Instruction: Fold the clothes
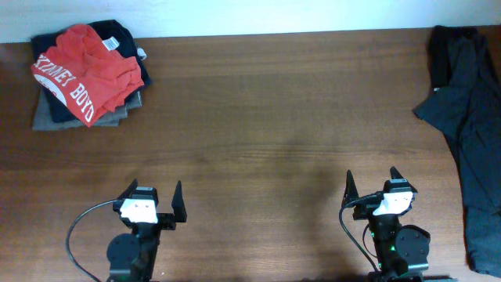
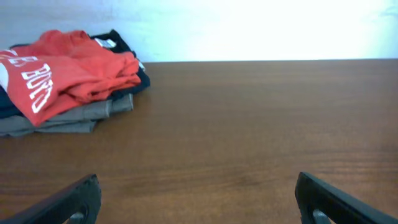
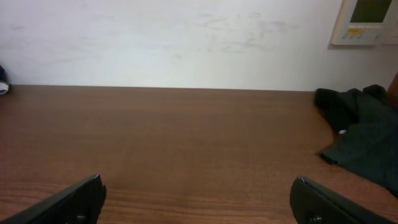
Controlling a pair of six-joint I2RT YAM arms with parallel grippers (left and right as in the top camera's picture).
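The left gripper (image 1: 155,193) and right gripper (image 1: 373,178) gape wide, holding nothing, well apart from the red T-shirt (image 1: 86,70)

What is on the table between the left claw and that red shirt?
Nothing. Between the left gripper and the red shirt there is only bare table, as the overhead view shows.

Worktop (image 1: 274,149): T-shirt (image 1: 82,70) atop a stack of folded garments (image 1: 48,117) at the far left corner, loose garment (image 1: 479,149) along the right edge, left gripper (image 1: 155,189) and right gripper (image 1: 372,177) at the near edge.
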